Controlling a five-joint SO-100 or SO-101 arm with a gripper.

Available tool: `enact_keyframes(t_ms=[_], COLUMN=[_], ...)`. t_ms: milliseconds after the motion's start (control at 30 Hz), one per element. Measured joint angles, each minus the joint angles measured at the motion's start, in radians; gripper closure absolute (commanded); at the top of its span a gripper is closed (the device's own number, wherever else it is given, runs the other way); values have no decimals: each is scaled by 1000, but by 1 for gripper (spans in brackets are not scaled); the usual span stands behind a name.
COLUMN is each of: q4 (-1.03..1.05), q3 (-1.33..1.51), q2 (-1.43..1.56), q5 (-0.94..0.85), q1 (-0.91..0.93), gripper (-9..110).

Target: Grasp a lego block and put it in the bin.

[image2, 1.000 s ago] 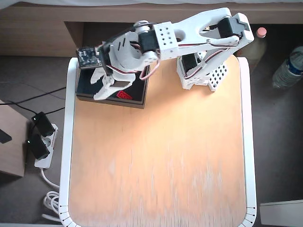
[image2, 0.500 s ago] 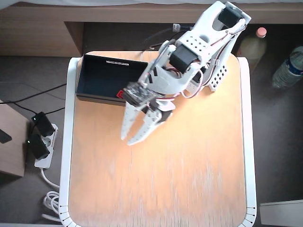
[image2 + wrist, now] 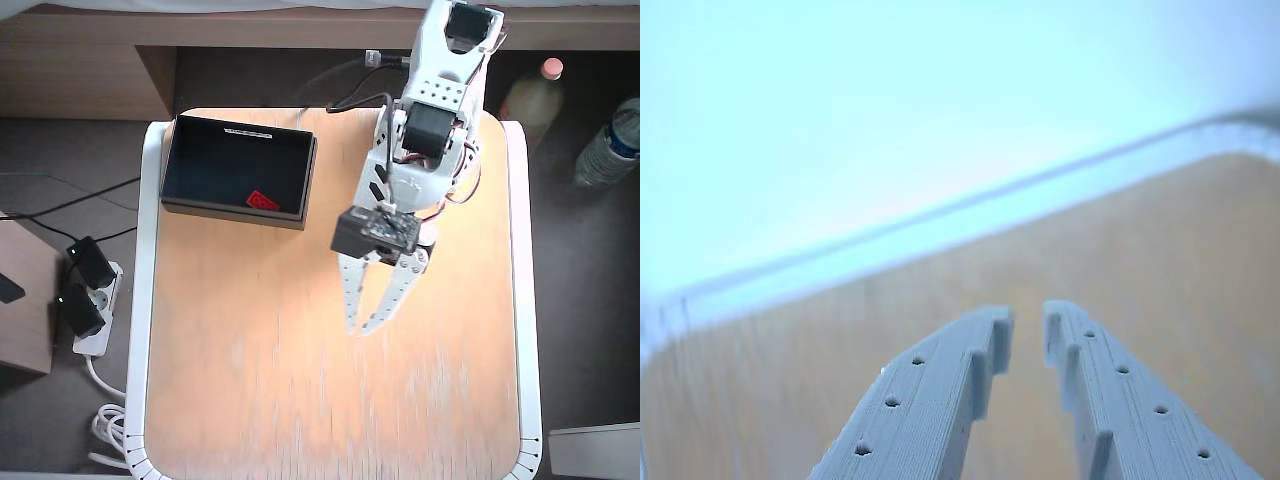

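In the overhead view the red lego block (image 3: 262, 200) lies inside the black bin (image 3: 190, 160), near its front wall. The bin stands at the table's far left corner. My gripper (image 3: 358, 329) hangs over the middle of the wooden table, to the right of the bin and well apart from it. Its two grey fingers are slightly parted and hold nothing. In the wrist view the gripper (image 3: 1028, 325) shows only bare wood between its fingertips (image 3: 990, 330); the block and bin are out of that view.
The wooden table (image 3: 300, 400) has a white rim (image 3: 140, 330). Cables and a power strip (image 3: 85, 300) lie on the floor at left. Bottles (image 3: 605, 145) stand beyond the table's right edge. The arm's base (image 3: 440, 90) sits at the table's far edge.
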Motion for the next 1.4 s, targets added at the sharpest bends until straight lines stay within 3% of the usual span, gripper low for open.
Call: enact_keyframes(t_ms=[367,933,1400], q4=[0,5,330], q3=[425,727,749], q2=[304,495,525], q5=[49,52,38], q1=[-123,-143,-143], gripper=[101,101,101])
